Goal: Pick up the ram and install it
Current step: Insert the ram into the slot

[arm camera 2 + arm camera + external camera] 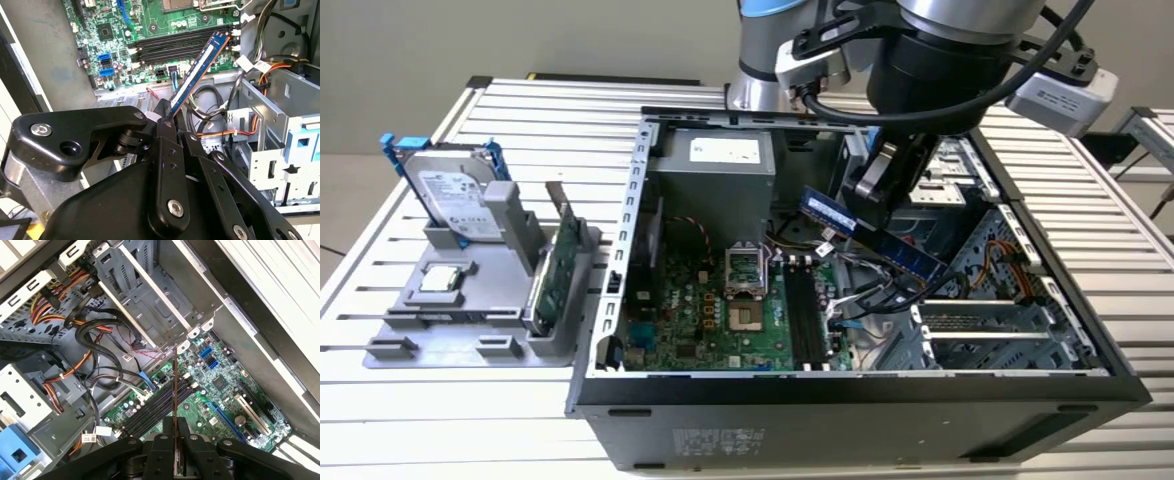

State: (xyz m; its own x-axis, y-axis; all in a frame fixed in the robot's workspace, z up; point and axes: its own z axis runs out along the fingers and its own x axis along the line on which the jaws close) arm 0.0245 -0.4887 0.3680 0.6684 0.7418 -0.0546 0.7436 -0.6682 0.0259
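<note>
Gripper point(870, 205) hangs over the open computer case point(854, 385), clamped shut on the ram point(907, 255) near its middle. The blue stick juts out at a slant, in the air above the motherboard point(720, 310), clear of the black memory slots point(803, 320).

- Second wrist view: ram point(197, 75) points toward the slots point(185, 47), free end touching nothing.
- First wrist view: ram point(174, 395) seen edge-on, roughly crossing the slot bank point(150, 410) rather than lined up with it.

Risks, as I judge them:
- A hold near the middle could let the stick pivot under seating pressure.
- A slanted or crossed approach would jam the board on the slot edges.
- Loose cables point(210, 100) near the slot ends could snag.

Writing: white label on the power supply point(724, 150) and a sticker on the hard drive point(454, 190), parked on the desk point(494, 100). Print not transcribed.
</note>
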